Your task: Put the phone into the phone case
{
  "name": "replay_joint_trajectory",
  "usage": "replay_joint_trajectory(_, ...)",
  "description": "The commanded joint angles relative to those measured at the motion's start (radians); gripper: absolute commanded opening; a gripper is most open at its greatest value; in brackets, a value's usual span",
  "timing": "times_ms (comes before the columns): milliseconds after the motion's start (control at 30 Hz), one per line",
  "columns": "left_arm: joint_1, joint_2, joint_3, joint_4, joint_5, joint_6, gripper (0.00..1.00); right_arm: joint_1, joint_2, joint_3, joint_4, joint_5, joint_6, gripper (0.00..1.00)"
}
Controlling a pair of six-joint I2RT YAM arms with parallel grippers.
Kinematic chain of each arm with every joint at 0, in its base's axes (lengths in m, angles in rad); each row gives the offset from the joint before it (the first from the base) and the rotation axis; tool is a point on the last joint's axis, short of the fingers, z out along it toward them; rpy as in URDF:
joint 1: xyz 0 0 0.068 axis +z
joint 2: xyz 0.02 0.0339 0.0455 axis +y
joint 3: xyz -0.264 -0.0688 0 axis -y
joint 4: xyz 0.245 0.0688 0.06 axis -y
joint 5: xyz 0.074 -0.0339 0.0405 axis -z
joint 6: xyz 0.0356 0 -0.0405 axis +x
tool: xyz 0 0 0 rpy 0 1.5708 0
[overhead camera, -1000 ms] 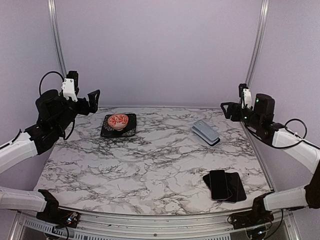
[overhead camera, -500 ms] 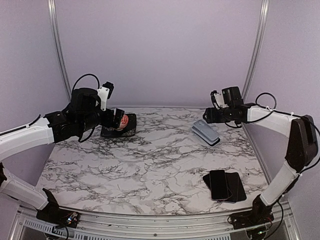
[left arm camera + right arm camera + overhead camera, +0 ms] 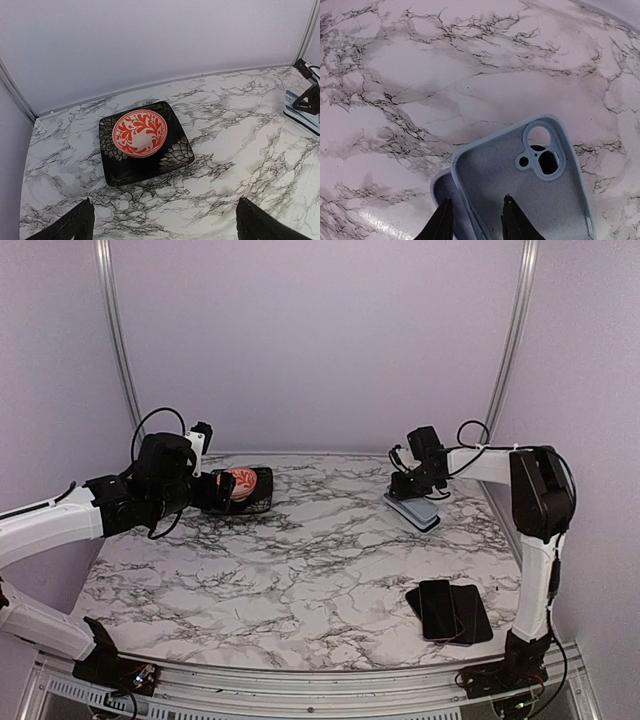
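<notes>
The right gripper has its fingers narrowed to a small gap astride the near rim of the upper blue phone case, which lies hollow side up on a second case at the table's far right. Whether they pinch the rim cannot be told. The left gripper hangs spread wide before a red bowl on a black plate. Two dark phones lie near the front right.
</notes>
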Motion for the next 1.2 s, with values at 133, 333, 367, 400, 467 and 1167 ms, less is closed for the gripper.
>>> replay_joint_trajectory(133,0.0,-0.022,-0.007,-0.026,0.04,0.002,0.99,0.005,0.062,0.073,-0.026,0.009,-0.013,0.29)
replay_joint_trajectory(333,0.0,-0.027,-0.012,-0.025,0.017,0.008,0.99,0.005,0.096,0.114,-0.055,0.018,-0.03,0.2)
replay_joint_trajectory(367,0.0,-0.027,-0.012,-0.025,0.015,0.012,0.99,0.005,0.095,0.119,-0.06,0.019,-0.034,0.16)
replay_joint_trajectory(400,0.0,-0.027,-0.012,-0.025,0.014,0.014,0.99,0.006,0.092,0.124,-0.066,0.023,-0.039,0.13)
replay_joint_trajectory(467,0.0,-0.032,-0.013,-0.024,0.01,0.018,0.99,0.006,0.079,0.127,-0.072,0.033,-0.049,0.07)
replay_joint_trajectory(1167,0.0,-0.013,0.006,-0.127,0.078,-0.137,0.99,0.36,-0.263,-0.021,-0.077,0.323,0.312,0.0)
